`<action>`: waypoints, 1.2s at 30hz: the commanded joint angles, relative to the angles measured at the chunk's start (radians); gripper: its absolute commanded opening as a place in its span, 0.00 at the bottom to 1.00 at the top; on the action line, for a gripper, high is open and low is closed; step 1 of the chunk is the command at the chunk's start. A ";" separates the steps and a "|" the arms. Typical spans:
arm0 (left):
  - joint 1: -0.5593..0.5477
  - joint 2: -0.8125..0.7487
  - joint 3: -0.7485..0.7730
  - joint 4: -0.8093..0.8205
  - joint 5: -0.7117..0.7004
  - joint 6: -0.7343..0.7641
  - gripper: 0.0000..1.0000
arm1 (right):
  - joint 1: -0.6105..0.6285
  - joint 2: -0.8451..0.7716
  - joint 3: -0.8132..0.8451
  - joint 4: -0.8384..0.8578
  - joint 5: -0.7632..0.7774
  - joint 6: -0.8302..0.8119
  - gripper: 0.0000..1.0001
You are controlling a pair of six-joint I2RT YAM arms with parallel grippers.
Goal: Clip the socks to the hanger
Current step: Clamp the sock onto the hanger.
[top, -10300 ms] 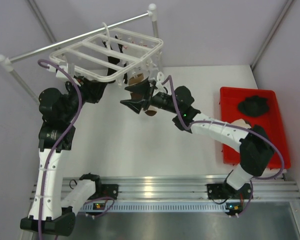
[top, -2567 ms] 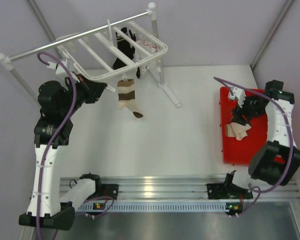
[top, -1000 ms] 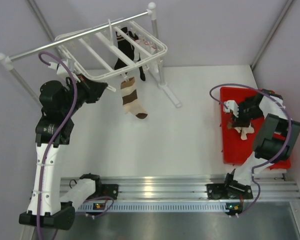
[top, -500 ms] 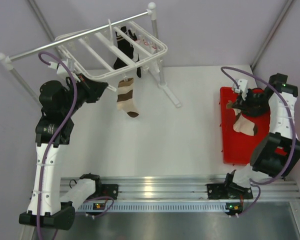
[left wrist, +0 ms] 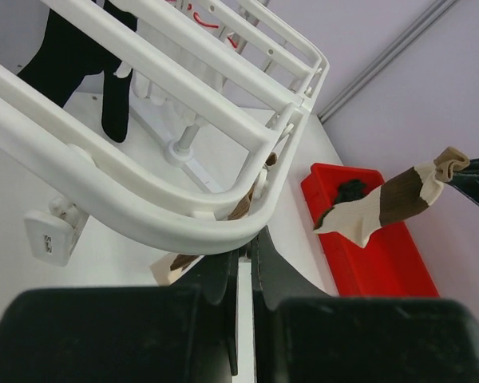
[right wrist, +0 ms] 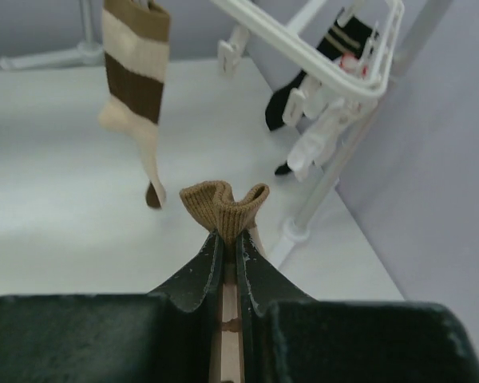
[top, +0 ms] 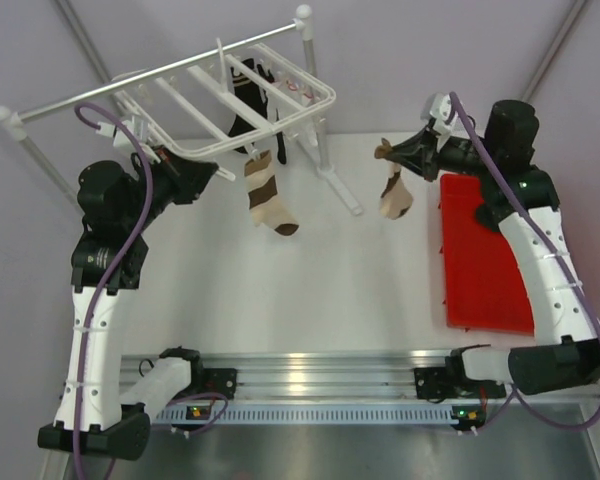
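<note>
The white hanger (top: 192, 152) hangs at the back left under a grey rail. My left gripper (top: 208, 176) is shut on its front rim (left wrist: 184, 227), fingertips pinched together just below it. Clipped to the hanger are a cream sock with brown bands (top: 267, 196) and a black sock (top: 248, 100). My right gripper (top: 390, 152) is shut on the tan cuff (right wrist: 223, 206) of another cream-and-brown sock (top: 395, 192), which dangles in the air to the right of the hanger. In the left wrist view that sock (left wrist: 387, 203) hangs above the tray.
A red tray (top: 485, 270) lies at the right edge of the table, with a dark bundle (left wrist: 350, 191) at its far end. The grey rail (top: 100, 84) with white ball ends stands on a white post and foot (top: 335, 185) between the hanger and my right gripper.
My right gripper has lifted the cream-and-brown sock out of the red tray and carried it up and left toward the hanger. The left arm has stayed put; the clipped sock swings slightly.
</note>
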 commanded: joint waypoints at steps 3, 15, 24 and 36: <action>0.004 -0.006 0.008 0.098 0.008 -0.025 0.00 | 0.203 0.030 0.031 0.236 0.114 0.294 0.00; 0.004 0.000 -0.030 0.136 0.039 -0.077 0.00 | 0.617 0.197 -0.088 0.624 0.375 0.580 0.00; 0.004 -0.012 -0.066 0.153 0.057 -0.096 0.00 | 0.675 0.352 0.006 0.721 0.328 0.647 0.00; 0.004 -0.017 -0.083 0.153 0.082 -0.096 0.00 | 0.689 0.407 0.067 0.747 0.286 0.691 0.00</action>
